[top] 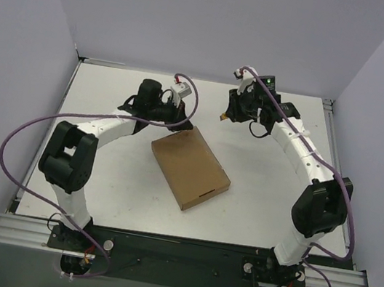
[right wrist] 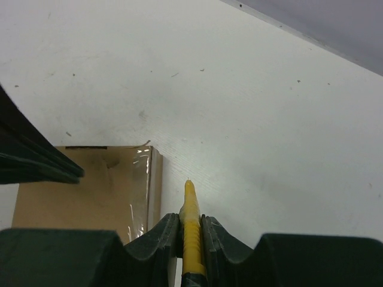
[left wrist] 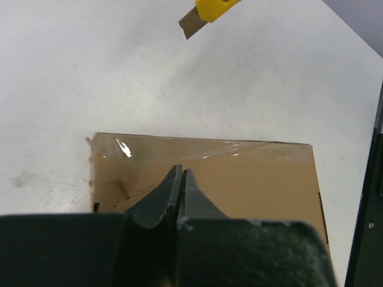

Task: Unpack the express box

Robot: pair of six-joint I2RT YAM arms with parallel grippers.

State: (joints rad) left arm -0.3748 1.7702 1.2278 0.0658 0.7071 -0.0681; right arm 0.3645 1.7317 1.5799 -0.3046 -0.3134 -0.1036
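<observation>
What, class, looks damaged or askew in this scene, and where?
The express box lies diagonal to the table edges, and in the left wrist view its far end shows a dark crease and ragged corner.

The express box point(left wrist: 251, 173) is partly hidden, the yellow knife point(left wrist: 210, 8) cropped.

The white tabletop point(top: 131, 200) is matt and lightly scuffed, with small dark specks and a faint grey smudge or two. One thing lies directly on it: the express box point(top: 189, 168), a flat brown cardboard mailer. It is closed and lies near the middle, turned askew to the tabletop's edges with one corner toward the far edge. Clear tape point(left wrist: 179, 146) glints along its long right side. A short slot point(top: 206, 192) shows along its near-right side.
</observation>
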